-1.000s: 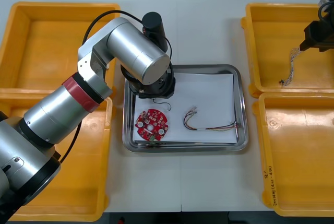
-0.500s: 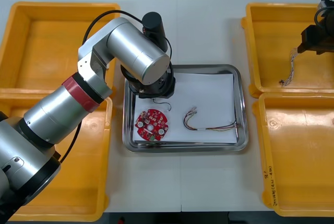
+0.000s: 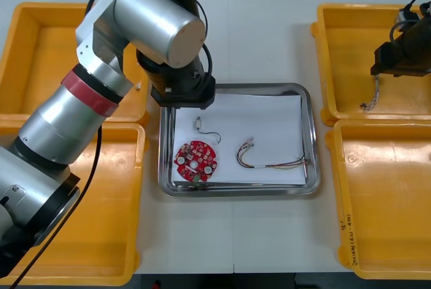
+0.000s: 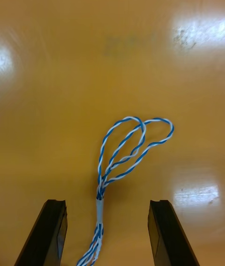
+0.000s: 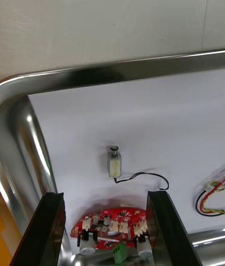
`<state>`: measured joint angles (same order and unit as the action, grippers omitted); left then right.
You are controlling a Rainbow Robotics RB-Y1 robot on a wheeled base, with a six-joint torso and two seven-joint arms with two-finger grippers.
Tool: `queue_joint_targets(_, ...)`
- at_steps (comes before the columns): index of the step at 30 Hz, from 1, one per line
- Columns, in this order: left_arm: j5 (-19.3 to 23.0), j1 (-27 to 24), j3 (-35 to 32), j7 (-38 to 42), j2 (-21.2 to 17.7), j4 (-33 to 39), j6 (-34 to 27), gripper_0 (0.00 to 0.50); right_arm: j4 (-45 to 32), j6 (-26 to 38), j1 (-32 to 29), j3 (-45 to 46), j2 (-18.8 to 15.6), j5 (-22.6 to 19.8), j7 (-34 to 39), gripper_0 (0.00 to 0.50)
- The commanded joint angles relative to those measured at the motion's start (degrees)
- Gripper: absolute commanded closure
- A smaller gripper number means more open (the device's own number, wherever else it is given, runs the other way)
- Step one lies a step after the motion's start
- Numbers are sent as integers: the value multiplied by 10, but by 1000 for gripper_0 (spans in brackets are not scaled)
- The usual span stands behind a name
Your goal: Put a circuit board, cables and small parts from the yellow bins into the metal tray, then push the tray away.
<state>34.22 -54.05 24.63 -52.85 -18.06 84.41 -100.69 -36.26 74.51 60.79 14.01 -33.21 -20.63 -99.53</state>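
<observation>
The left arm [image 3: 135, 26] reaches across from the near left, its wrist above the far-left corner of the metal tray [image 3: 307, 134], which sits on the tabletop [image 3: 269, 33] between the yellow bins [image 3: 67, 53]. The left jaws stand wide open and hold nothing. In the left wrist view their black fingers [image 5: 54, 219] are well apart, raised over the tray's white inside, just in from its shiny far rim [image 5: 122, 71].

Three things lie in the tray. The round red circuit board [image 3: 196, 161] rests flat near the near-left corner. Just beyond it, apart from it, is a small metal part [image 3: 200, 125] with a thin black wire [image 3: 214, 134] curling off it. In the left wrist view that part [image 5: 114, 163] lies ahead of the open fingers, and the board [image 5: 110, 228] shows between them. To the board's right a red and yellow cable [image 3: 269, 162] runs toward the tray's right wall, its looped end toward the board.

The right jaws hang over the far right bin [image 3: 350, 26], near its middle. They too are open, and grip nothing. The twisted blue and white cable [image 4: 129, 146] lies on the bin's floor with its loops ahead of the fingers [image 4: 161, 228] and its tail running back between them, touching neither. From the front view the same cable [image 3: 374, 90] trails from below the jaws toward the bin's near wall
</observation>
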Motion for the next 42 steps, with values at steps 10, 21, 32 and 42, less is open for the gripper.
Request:
queue_joint_targets(10,19,-49,-98,-200,-29,24,-62,0,-14,-31,-34,13,17,-6,7,0)
queue_joint_targets(21,41,-55,-133,-315,-74,24,-83,0,-14,-40,-47,13,22,-15,7,59)
queue_joint_targets(32,59,-55,-180,-438,-116,24,-93,0,-14,-39,-46,17,23,-17,11,500)
queue_joint_targets(42,76,-54,-209,-531,-149,22,-93,0,-118,54,-45,46,2,2,11,500)
